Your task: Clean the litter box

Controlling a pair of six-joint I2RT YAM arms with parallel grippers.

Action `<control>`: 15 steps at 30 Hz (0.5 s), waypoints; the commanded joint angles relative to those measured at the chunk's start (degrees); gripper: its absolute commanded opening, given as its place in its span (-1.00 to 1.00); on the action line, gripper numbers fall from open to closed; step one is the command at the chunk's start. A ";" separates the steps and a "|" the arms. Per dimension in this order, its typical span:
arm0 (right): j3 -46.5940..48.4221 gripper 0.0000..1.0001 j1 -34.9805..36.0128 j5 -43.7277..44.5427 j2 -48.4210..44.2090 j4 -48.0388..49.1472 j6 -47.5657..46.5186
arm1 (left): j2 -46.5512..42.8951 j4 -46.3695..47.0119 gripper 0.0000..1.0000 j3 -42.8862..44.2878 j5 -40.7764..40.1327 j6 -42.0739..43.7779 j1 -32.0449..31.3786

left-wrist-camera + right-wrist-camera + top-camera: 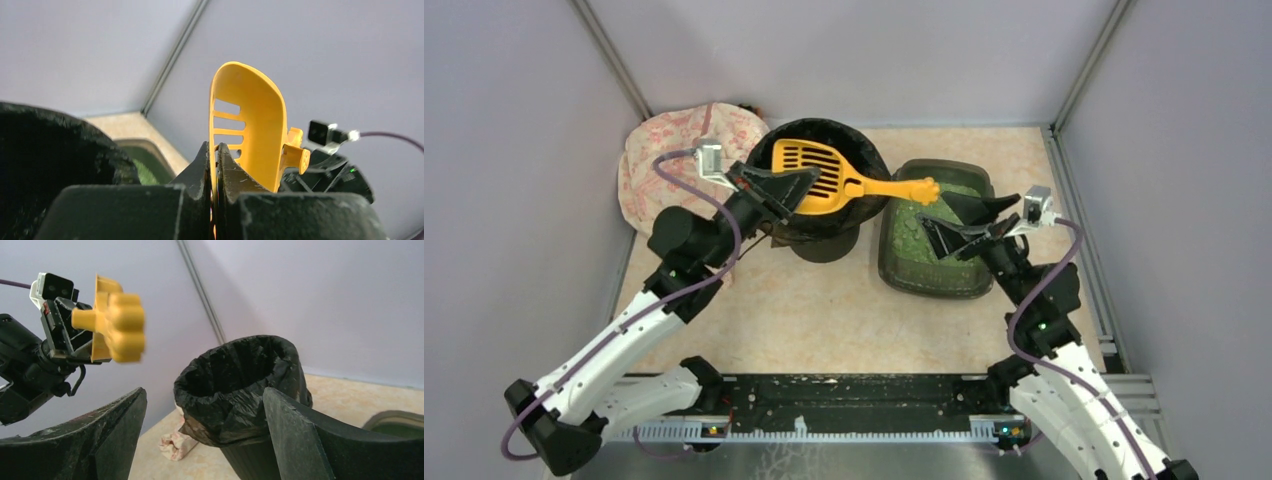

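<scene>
My left claw point(802, 186) is clamped on the edge of the yellow scoop point(824, 170) and holds it over the black-bagged bin point(874, 165), with the handle pointing right. My right claw point(939, 211) stands apart just beside the handle's end and grips nothing. It hangs above the litter box point(894, 272), which sits on the table point(824, 310) just right of the bin, with green granules inside.
</scene>
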 commanded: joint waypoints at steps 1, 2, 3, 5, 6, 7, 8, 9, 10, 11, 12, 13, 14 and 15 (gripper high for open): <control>0.83 0.70 0.38 -6.52 4.30 13.87 1.43 | -1.30 6.96 -1.00 -3.53 -3.18 -3.56 0.19; 1.01 0.67 0.38 -7.74 5.58 15.39 1.62 | -1.00 8.41 -1.00 -4.40 -2.56 -4.42 0.23; 1.01 0.64 0.40 -9.66 6.70 17.13 2.36 | -0.44 9.27 -1.00 -4.69 -2.05 -5.07 0.23; 0.51 0.53 0.39 -13.19 8.49 22.59 4.10 | 1.05 9.28 -1.00 -4.21 -0.87 -5.74 0.23; 0.49 0.48 0.43 -15.08 9.19 24.77 4.89 | 1.86 9.27 -1.00 -3.94 -0.30 -6.15 0.23; 0.72 0.46 0.39 -16.61 9.77 26.09 5.25 | 2.59 9.27 -1.00 -3.76 0.00 -6.49 0.23; 1.07 0.45 0.44 -18.09 10.10 26.54 5.46 | 3.15 9.50 -1.00 -3.75 0.05 -6.96 0.23; 1.48 0.45 0.44 -19.20 10.35 26.54 5.47 | 3.57 10.09 -1.00 -3.89 -0.04 -7.32 0.30; 1.68 0.44 0.39 -19.95 10.26 26.35 5.30 | 4.00 10.62 -1.00 -3.78 -0.09 -7.55 0.39; 1.71 0.44 0.38 -20.47 10.15 26.28 5.05 | 4.60 10.70 -1.00 -3.29 0.07 -7.78 0.70; 1.76 0.44 0.40 -20.78 9.98 26.00 4.91 | 5.35 10.60 -1.00 -2.44 1.33 -8.36 1.25; 1.89 0.43 0.38 -21.12 9.81 25.74 4.70 | 6.18 11.19 -1.00 -1.65 3.32 -9.22 2.03; 2.09 0.43 0.40 -21.47 9.77 25.37 4.58 | 6.98 12.35 -1.00 -0.97 5.39 -10.35 2.87; 2.40 0.43 0.38 -21.82 9.73 25.02 4.41 | 7.77 13.43 -1.00 -0.57 7.04 -11.35 3.31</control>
